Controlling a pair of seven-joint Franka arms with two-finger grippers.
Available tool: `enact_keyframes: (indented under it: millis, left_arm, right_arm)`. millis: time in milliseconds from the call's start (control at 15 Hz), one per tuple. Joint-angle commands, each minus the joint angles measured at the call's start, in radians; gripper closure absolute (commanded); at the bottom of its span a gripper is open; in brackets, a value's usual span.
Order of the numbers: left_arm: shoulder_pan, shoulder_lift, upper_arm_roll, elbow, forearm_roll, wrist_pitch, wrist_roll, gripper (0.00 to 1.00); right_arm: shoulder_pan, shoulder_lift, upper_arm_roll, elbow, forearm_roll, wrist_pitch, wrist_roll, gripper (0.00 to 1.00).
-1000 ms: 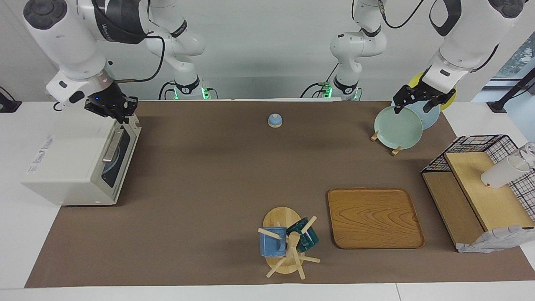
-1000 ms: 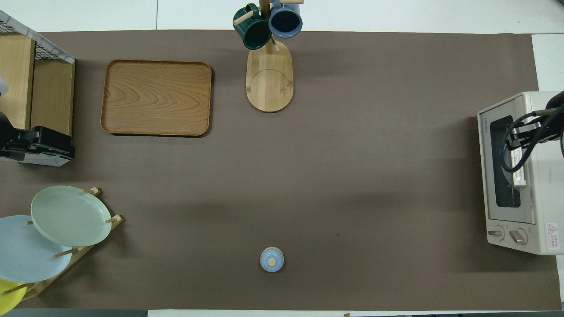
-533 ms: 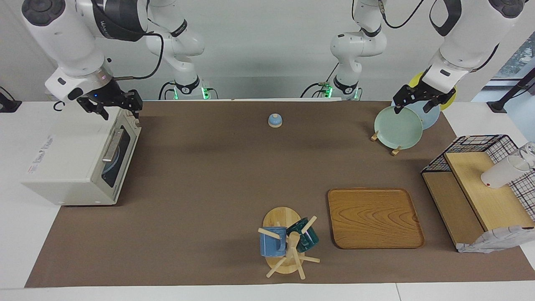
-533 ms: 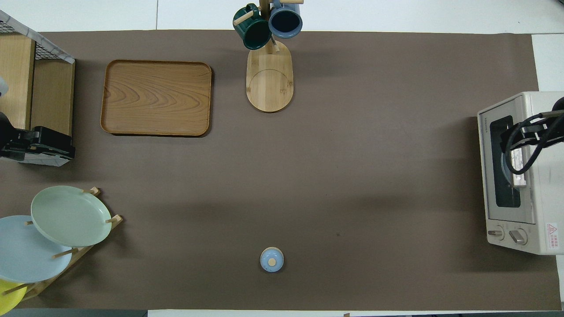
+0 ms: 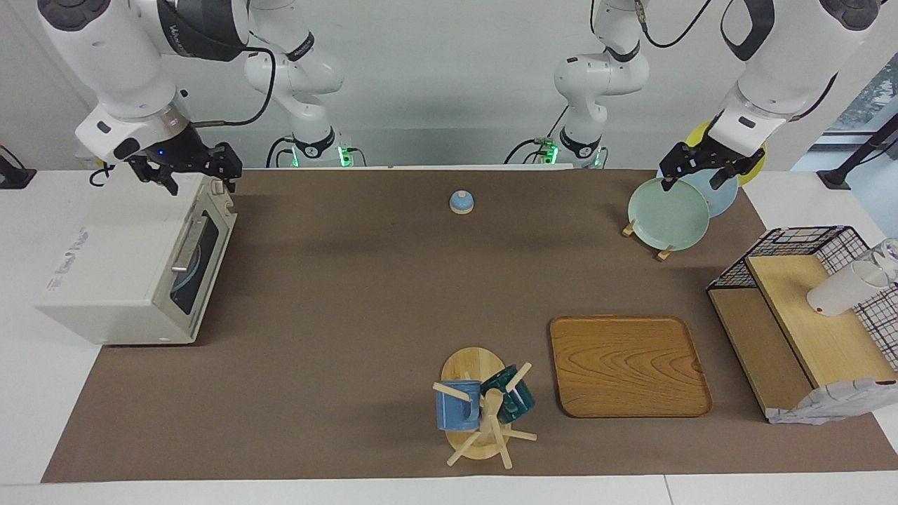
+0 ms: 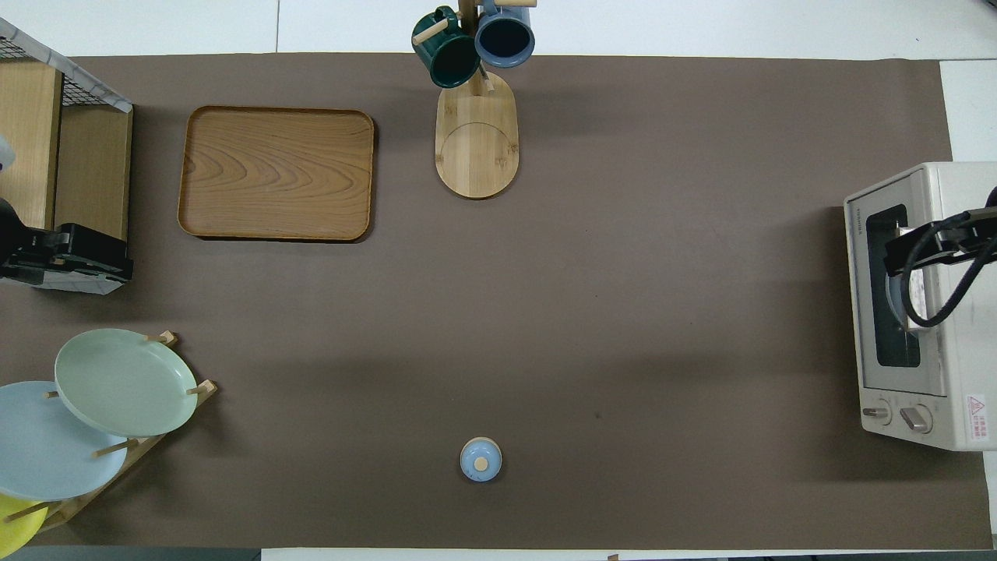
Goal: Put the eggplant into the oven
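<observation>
The cream-white oven (image 5: 105, 280) stands at the right arm's end of the table, its dark glass door (image 5: 193, 263) shut and its bar handle (image 5: 186, 245) free. A pale round shape shows dimly through the glass. The eggplant is hidden from both views. My right gripper (image 5: 201, 182) hangs open just over the middle of the oven's door side, holding nothing; in the overhead view the right gripper (image 6: 911, 248) covers part of the oven (image 6: 962, 351). My left gripper (image 5: 691, 179) waits open over the plate rack, also empty, and shows as the left gripper (image 6: 74, 261) from above.
A green plate (image 5: 668, 214) leans in the rack with blue and yellow plates. A small blue lid (image 5: 461, 202) lies mid-table near the robots. A wooden tray (image 5: 628, 365), a mug tree (image 5: 484, 407) and a wire shelf (image 5: 807, 308) with a white cup stand farther out.
My right gripper has opened and risen from the oven door's top edge, drawing a little toward the robots. The door stays shut. The left arm has not moved.
</observation>
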Motion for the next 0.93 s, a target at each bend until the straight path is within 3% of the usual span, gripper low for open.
enact_keyframes:
  millis: [0, 867]
  left_arm:
    - [0.016, -0.015, -0.01, -0.007, -0.005, -0.007, -0.003, 0.0]
    - [0.016, -0.015, -0.01, -0.007, -0.005, -0.007, -0.003, 0.0]
  right_arm:
    - [0.002, -0.031, -0.007, -0.038, 0.018, 0.024, -0.019, 0.0]
    - [-0.003, -0.029, -0.008, -0.032, 0.023, 0.056, -0.002, 0.0]
